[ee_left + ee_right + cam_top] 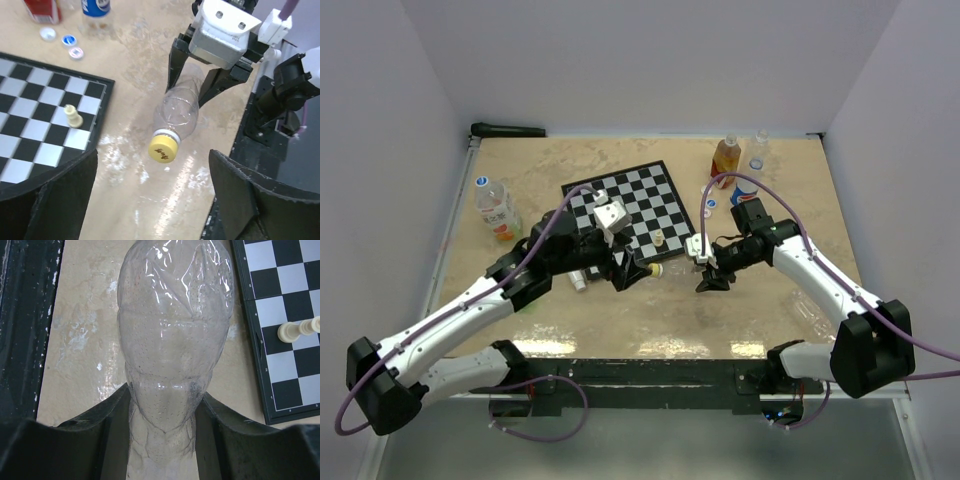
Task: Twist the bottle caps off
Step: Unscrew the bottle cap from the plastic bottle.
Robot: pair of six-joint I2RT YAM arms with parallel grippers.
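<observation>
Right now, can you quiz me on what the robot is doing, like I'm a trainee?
1. Fill the gap: the left pincer is ___ (open or shut).
2. True or false: the yellow cap sits on the neck of the clear bottle.
3. Which pincer grips the bottle? A) left B) right C) both

Key:
1. open, its fingers stand wide on either side of the cap
2. true
3. B, the right pincer clamps the body

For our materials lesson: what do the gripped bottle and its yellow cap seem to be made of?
The bottle looks like thin clear plastic, glossy: see-through, with crinkled highlights. The yellow cap is probably opaque plastic, smooth with a slight sheen.
</observation>
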